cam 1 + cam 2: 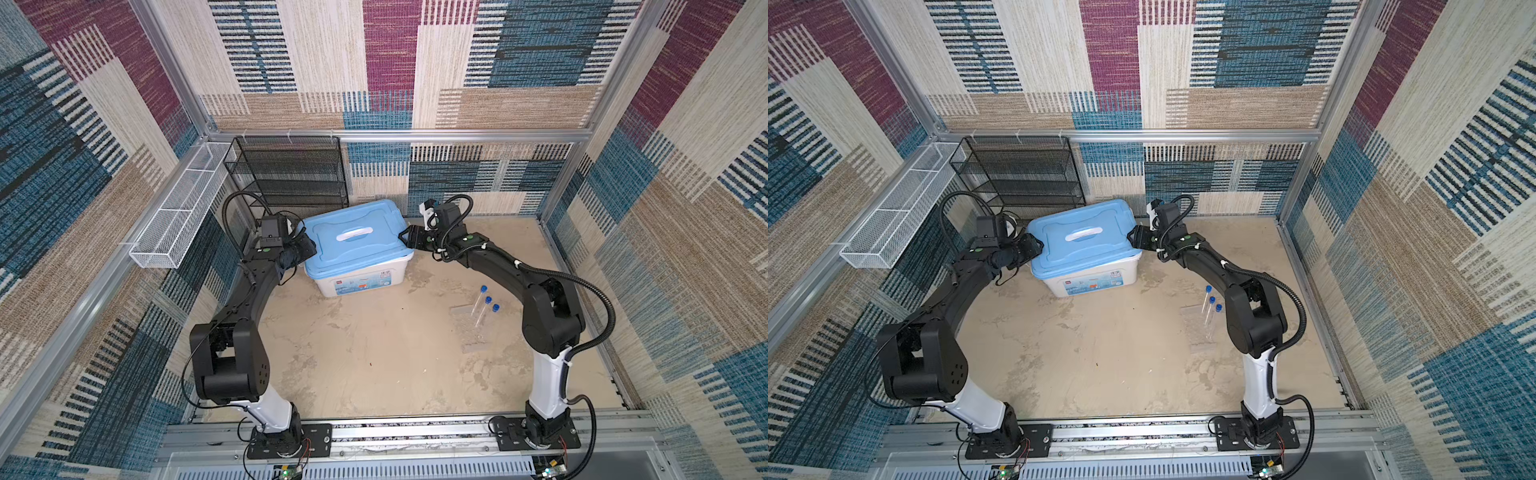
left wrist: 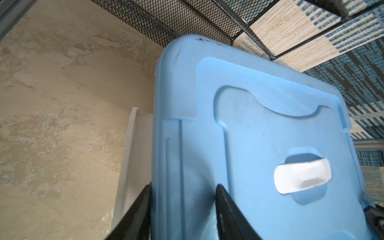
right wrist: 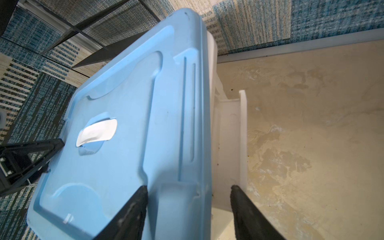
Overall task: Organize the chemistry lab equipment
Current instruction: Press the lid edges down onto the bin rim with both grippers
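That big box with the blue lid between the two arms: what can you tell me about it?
This box is a white plastic tub under a light-blue lid, with a white handle recessed in the lid's middle and a printed label on the front. It stands on the sandy table, just before the black mesh shelf. A white flap juts out below the lid's edge. The left gripper and right gripper each straddle an opposite lid edge; whether they pinch it is unclear.
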Tool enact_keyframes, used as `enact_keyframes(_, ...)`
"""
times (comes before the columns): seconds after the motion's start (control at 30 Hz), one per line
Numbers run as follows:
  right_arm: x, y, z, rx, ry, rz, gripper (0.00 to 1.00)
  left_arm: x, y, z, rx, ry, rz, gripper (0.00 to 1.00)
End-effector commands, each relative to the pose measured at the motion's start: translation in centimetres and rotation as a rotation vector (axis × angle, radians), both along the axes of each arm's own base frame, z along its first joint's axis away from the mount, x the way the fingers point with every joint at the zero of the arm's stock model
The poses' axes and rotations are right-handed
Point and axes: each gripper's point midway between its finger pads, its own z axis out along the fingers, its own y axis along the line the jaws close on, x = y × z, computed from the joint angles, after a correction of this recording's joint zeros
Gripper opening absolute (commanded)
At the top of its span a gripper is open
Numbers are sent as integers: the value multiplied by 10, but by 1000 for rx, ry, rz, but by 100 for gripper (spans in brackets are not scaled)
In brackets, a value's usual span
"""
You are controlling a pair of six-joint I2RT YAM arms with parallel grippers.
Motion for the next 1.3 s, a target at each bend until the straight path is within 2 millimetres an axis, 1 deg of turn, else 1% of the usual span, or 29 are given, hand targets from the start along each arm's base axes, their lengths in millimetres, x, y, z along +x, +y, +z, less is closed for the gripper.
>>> enact_keyframes(0.0, -6, -4, -5, -26, 15, 3, 65, -3, 4, -13, 40, 57, -5, 46)
enact_keyframes(0.1, -11, 0, -4, -27, 21, 19, 65, -1, 7, -13, 51, 60, 5, 43)
enact_keyframes(0.13, -16, -1, -13, -40, 38, 24, 65, -1, 8, -15, 54, 67, 9, 42)
enact_keyframes(0.33, -28, -1, -14, -54, 40, 26, 65, -7, 13, -16, 58, 78, 30, 40)
enact_keyframes(0.47, -30, -2, -12, -59, 32, 23, 65, -14, 13, -15, 55, 75, 35, 40)
enact_keyframes(0.63, -23, -3, -8, -94, 9, 14, 64, -17, 18, -22, 66, 95, 45, 41)
enact_keyframes(0.73, -25, -2, -14, -121, 10, 9, 64, -17, 19, -27, 65, 104, 49, 41)
enact_keyframes(0.8, -31, 3, -16, -137, 8, 19, 64, -18, 19, -28, 62, 104, 56, 40)
enact_keyframes(0.93, -38, 5, -23, -127, 16, 25, 64, -20, 19, -26, 54, 101, 58, 39)
enact_keyframes(1.0, -38, 5, -30, -136, 32, 28, 64, -20, 20, -25, 56, 89, 64, 36)
enact_keyframes(1.13, -35, 4, -36, -150, 31, 24, 64, -20, 16, -33, 41, 118, 47, 37)
enact_keyframes(1.2, -35, 2, -37, -164, 30, 20, 64, -21, 11, -39, 18, 130, 30, 37)
enact_keyframes(1.27, -36, -1, -32, -175, 24, 16, 64, -23, 6, -40, -1, 128, 18, 37)
